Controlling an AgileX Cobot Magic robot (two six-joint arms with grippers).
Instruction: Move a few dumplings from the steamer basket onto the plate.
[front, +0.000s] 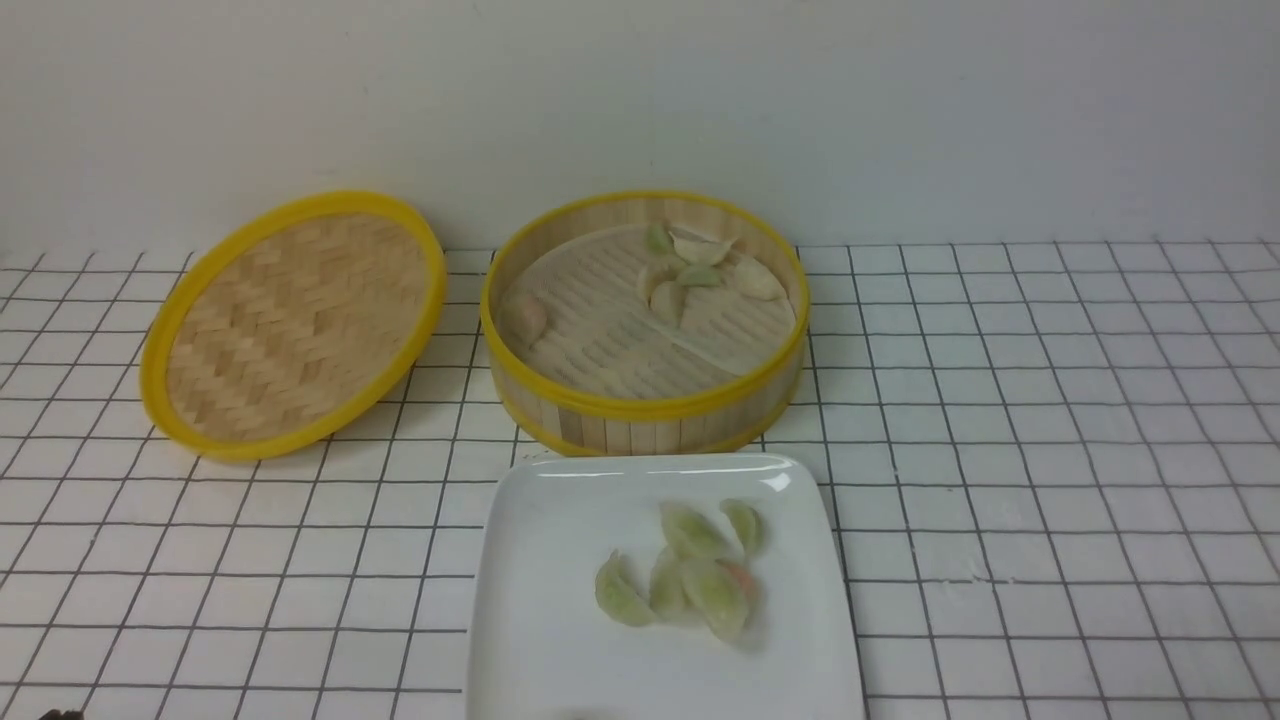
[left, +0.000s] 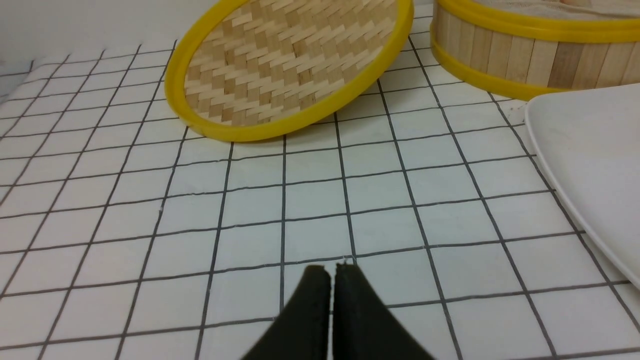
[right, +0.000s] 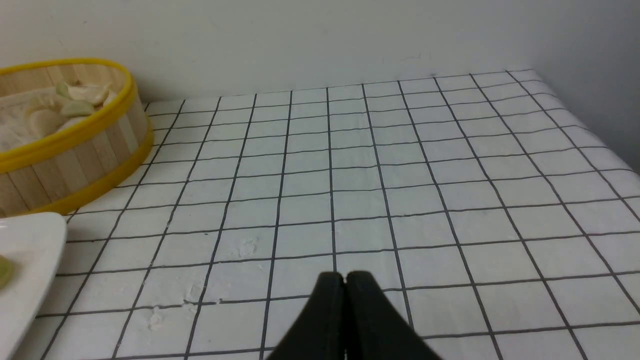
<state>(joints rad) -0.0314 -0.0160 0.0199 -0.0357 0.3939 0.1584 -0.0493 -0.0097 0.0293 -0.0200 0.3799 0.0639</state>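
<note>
The steamer basket stands open at the back centre, with several cream and pale-green dumplings at its far right and one at its left wall. The white plate lies in front of it and holds several green dumplings, one tinted pink-orange. Only a bit of my left gripper shows in the front view, at the bottom left corner. My left gripper is shut and empty over the cloth, left of the plate. My right gripper is shut and empty over the cloth, right of the basket and plate.
The flat woven lid leans tilted at the back left, also in the left wrist view. A white wall stands close behind. The gridded cloth's right edge drops off at the far right.
</note>
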